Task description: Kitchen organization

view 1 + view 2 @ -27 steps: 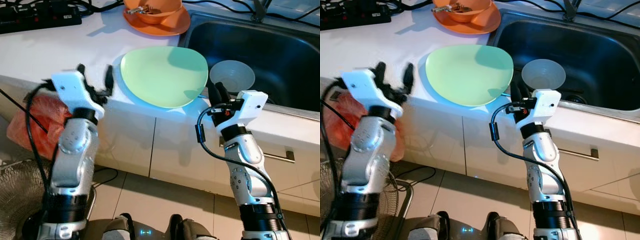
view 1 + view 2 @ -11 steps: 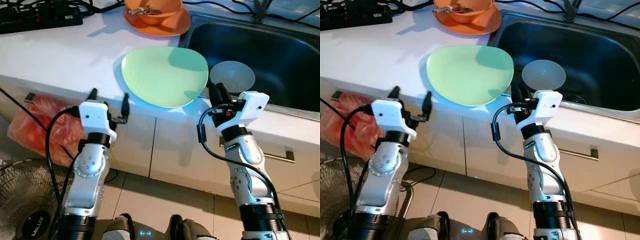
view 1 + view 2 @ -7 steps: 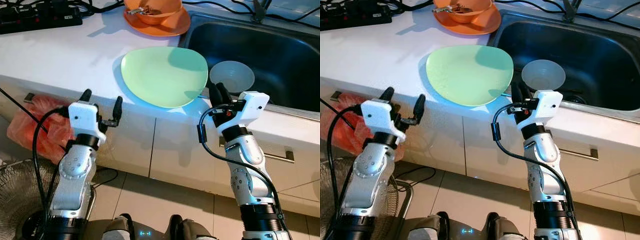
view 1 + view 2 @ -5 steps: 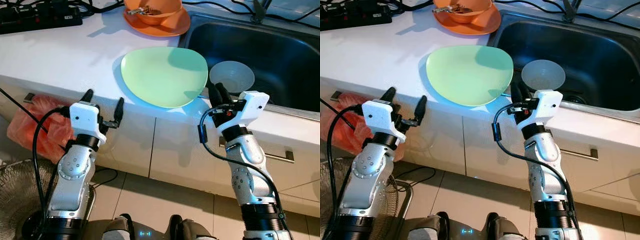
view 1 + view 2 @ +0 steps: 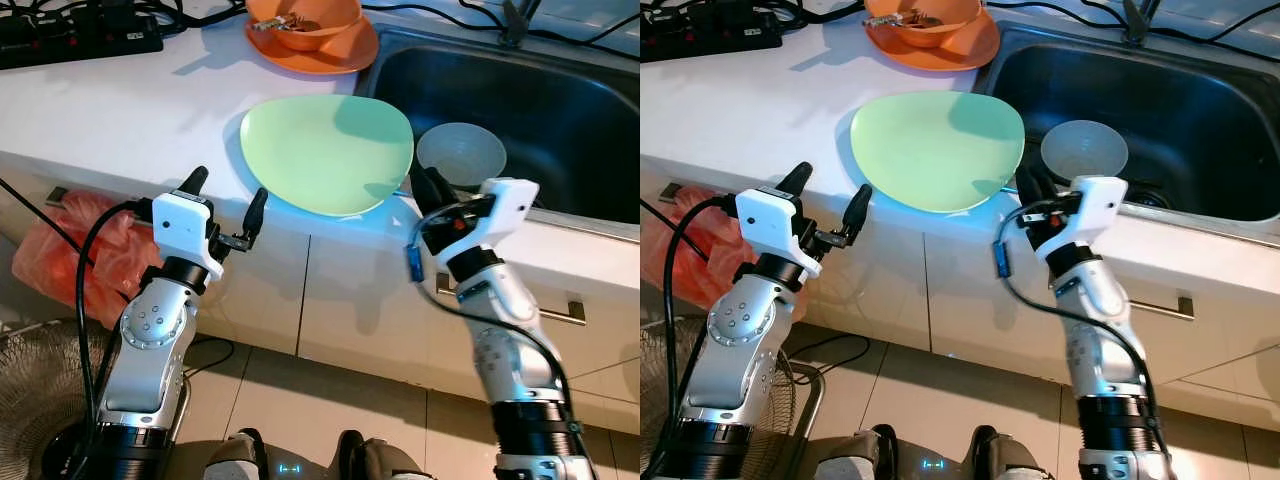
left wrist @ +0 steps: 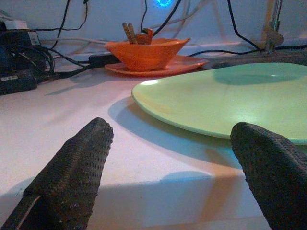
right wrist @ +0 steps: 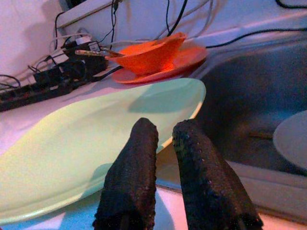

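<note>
Left tool (image 5: 225, 207) has its fingers spread wide and hangs just off the front edge of the desk (image 5: 120, 110), a little above the top and pointing in toward it. The green plate (image 5: 325, 152) lies flat on the desk ahead of it and off to its right, near side close to the desk edge, right side toward the sink (image 5: 520, 100). In the left wrist view the plate rim shows across the gap between the two fingers and on behind the right-hand one, so I read the tool as offset to the left of the plate.

Right tool (image 5: 1032, 190) has its fingers pressed nearly together, holding nothing, tips right at the plate's near-right rim by the sink corner; I can't tell if they touch it. A clear bowl (image 5: 461, 155) sits in the sink just beyond that tool. An orange bowl (image 5: 305, 14) on an orange plate (image 5: 345, 48) stands at the back of the desk, well apart from both tools.

The plate is roughly round, so no long axis matters. My judgement: the right tool is nearer the plate, but the left one is the one spread to take it. It needs to shift right and forward so the rim comes between its fingers.
</note>
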Robot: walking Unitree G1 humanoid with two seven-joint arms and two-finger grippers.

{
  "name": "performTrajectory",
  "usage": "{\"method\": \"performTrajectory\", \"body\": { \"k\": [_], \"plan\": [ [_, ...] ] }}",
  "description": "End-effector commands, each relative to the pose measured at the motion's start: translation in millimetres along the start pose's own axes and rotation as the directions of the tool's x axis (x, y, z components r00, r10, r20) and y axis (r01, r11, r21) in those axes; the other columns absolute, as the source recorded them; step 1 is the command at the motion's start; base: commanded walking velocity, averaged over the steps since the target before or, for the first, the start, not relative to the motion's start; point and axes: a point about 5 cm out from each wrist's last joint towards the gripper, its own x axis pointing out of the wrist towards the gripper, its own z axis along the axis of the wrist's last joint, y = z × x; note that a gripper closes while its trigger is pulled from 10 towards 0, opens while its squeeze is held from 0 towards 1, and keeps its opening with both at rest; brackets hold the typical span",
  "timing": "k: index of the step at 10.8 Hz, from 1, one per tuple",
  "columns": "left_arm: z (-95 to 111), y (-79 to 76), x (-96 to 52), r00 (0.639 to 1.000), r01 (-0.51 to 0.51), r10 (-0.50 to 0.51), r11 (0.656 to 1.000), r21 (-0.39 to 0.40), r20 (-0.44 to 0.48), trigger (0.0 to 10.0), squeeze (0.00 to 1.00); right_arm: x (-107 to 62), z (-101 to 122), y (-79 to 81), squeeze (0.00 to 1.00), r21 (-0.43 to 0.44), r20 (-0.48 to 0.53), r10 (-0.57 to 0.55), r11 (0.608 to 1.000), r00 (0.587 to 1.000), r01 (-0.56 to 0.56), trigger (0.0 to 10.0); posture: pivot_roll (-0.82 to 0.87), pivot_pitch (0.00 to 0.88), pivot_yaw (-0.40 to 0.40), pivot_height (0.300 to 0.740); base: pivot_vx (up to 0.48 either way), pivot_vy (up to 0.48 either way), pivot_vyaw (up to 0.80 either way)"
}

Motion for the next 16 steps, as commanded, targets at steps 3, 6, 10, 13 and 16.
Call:
{"method": "performTrajectory", "body": {
  "k": [3, 6, 10, 13, 16],
  "plan": [
    [-1, -6.5, 0.6, 1.0, 0.029, -0.029, 0.999, -0.015, -0.007, 10.0, 0.0, -2.5, 0, -15.0, 1.0, 0.046, -0.047, -0.058, 0.997, 0.997, 0.061, 10.0, 0.11, 0.199, -0.065, 0.74, 0.0, 0.0, 0.0],
    [-3, -8.8, 0.8, 0.999, 0.032, -0.032, 0.999, -0.023, -0.013, 10.0, 0.0, 7.0, 27, -8.0, 1.0, -0.019, -0.034, -0.008, 1.0, 0.999, 0.008, 10.0, 0.1, 0.194, -0.066, 0.74, 0.0, 0.0, 0.0],
    [-6, -13.8, 1.0, 0.999, 0.037, -0.038, 0.998, -0.043, -0.023, 10.0, 0.0, 15.6, 49, 6.9, 1.0, -0.054, -0.027, 0.049, 0.997, 0.998, -0.05, 10.0, 0.1, 0.191, -0.072, 0.74, 0.0, 0.0, 0.0],
    [-7, -15.7, 1.0, 0.999, 0.036, -0.038, 0.998, -0.048, -0.033, 10.0, 0.0, 12.3, 47, 8.7, 1.0, -0.042, -0.095, 0.03, 0.999, 0.995, -0.035, 10.0, 0.1, 0.199, -0.077, 0.74, 0.0, 0.0, 0.0],
    [-8, -16.4, 1.3, 0.999, 0.035, -0.037, 0.998, -0.051, -0.037, 10.0, 0.0, 8.5, 41, 3.8, 1.0, -0.015, -0.199, -0.032, 0.999, 0.979, 0.03, 10.0, 0.09, 0.207, -0.08, 0.74, 0.0, 0.0, 0.0]
  ]
}}
